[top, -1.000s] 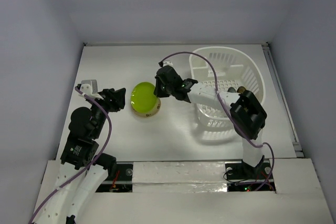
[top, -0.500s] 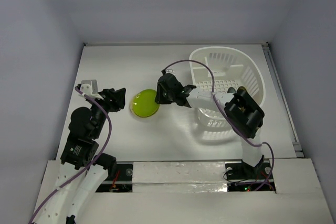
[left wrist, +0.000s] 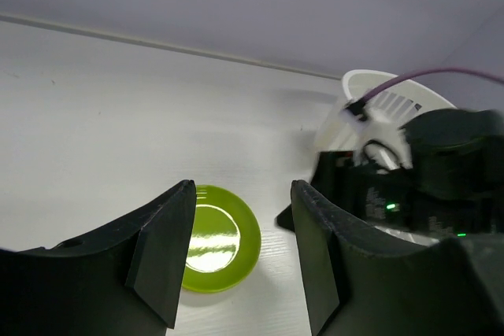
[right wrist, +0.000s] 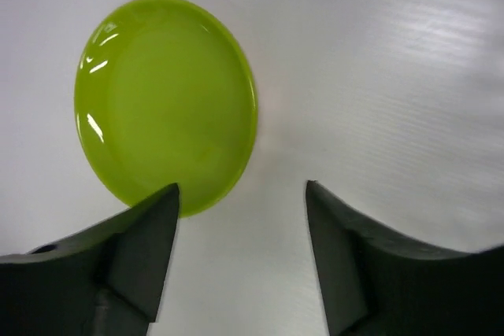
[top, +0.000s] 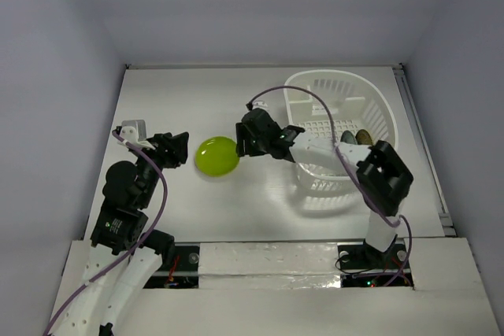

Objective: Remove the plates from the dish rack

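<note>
Top external view: the lime green plate [top: 216, 156] lay flat on the table [top: 197, 92], well left of the dish rack [top: 378, 108], between the 2 grippers. The right gripper [top: 241, 142] hung just right of the plate's rim with its jaws wide apart and nothing between them. The left gripper [top: 183, 149] waited just left of the plate, also holding nothing. At least 2 more plates [top: 356, 138] stood on edge close together at the right of the rack. A purple cable [top: 291, 84] arched from the right wrist over the rack's left rim. It could snag there as the arm reaches back in. Left wrist view: the fingers stood apart and empty above the plate, with the other gripper's dark body crowding the right side. If both arms move at once, they could collide. Right wrist view: the left finger sat very near the plate's near rim, though contact was unclear. A low or sideways pull-back could nudge the plate. Picking from the packed plates risks catching 2 together.
</note>
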